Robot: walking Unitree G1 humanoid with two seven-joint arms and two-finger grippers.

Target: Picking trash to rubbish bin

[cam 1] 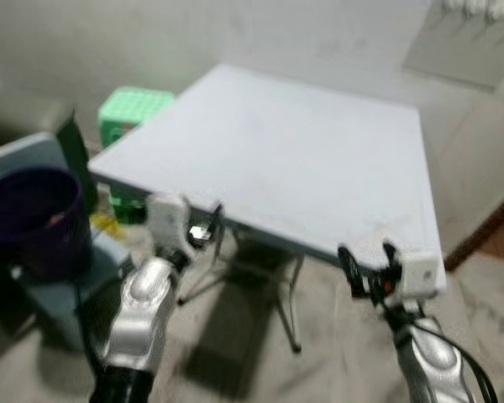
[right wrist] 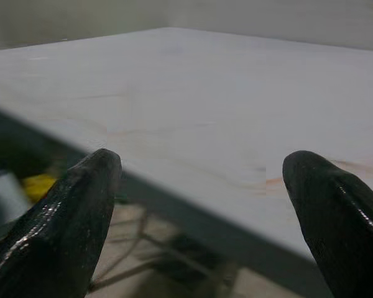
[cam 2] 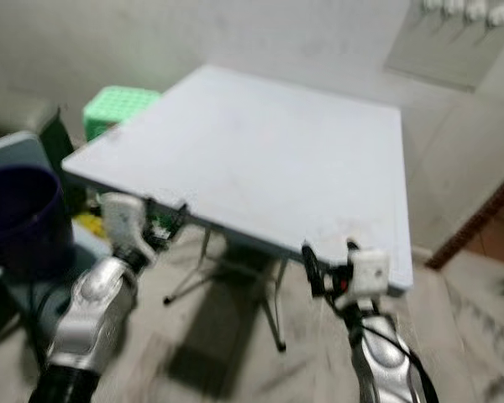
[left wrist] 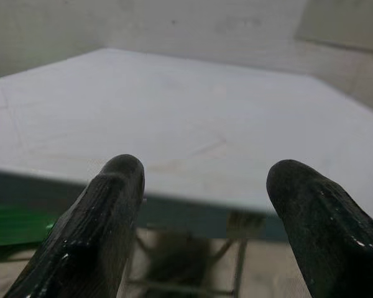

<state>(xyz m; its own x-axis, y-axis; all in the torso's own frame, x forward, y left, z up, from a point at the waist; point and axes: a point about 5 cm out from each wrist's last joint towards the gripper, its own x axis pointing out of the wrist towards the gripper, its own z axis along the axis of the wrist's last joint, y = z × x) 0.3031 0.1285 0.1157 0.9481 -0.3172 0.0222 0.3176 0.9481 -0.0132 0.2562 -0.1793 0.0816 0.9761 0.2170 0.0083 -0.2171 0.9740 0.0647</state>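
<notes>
A dark purple rubbish bin (cam 1: pixel 29 214) stands on a small grey-blue chair at the left, beside the table's near-left corner. The white folding table (cam 1: pixel 294 151) lies before me with a bare top; I can make out no trash on it. My left gripper (cam 1: pixel 212 225) is held at the near edge by the left corner, open, with nothing between its fingers (left wrist: pixel 105 217). My right gripper (cam 1: pixel 370 267) is raised at the near-right corner, also open and holding nothing, its fingers (right wrist: pixel 68 223) level with the tabletop edge. The head views are blurred.
A green plastic stool (cam 1: pixel 133 109) stands behind the table's left corner. Something yellow (cam 1: pixel 105 224) lies low between the bin and the table. The grey-blue chair's backrest is behind the bin. The table's metal legs (cam 1: pixel 290 311) stand on a grey floor.
</notes>
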